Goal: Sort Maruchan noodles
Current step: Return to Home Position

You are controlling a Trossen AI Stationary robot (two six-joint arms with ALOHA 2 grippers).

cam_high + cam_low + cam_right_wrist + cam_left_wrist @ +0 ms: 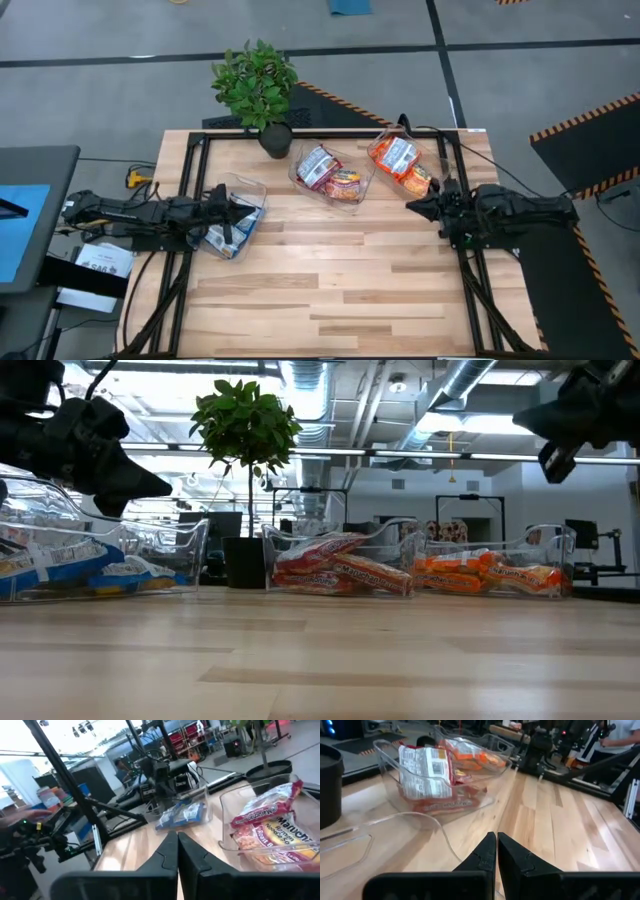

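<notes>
The Maruchan noodles lie in three clear bins along the table's far half. Blue-and-white packets [228, 232] fill the left bin [248, 186], red-and-white ones [335, 178] the middle bin, orange ones [405, 165] the right bin. My left gripper [496, 839] is shut with nothing in it and hovers level over the left bin, pointing toward the table's right. My right gripper [177, 837] is shut with nothing in it and hovers level by the right bin's near corner [412, 206], pointing left. In the low view both grippers hang above the bins.
A potted plant [262, 92] stands at the table's far edge, between the left and middle bins. Black frame rails [462, 270] run along the table's left and right sides. The near half of the wooden tabletop [330, 300] shows bare wood.
</notes>
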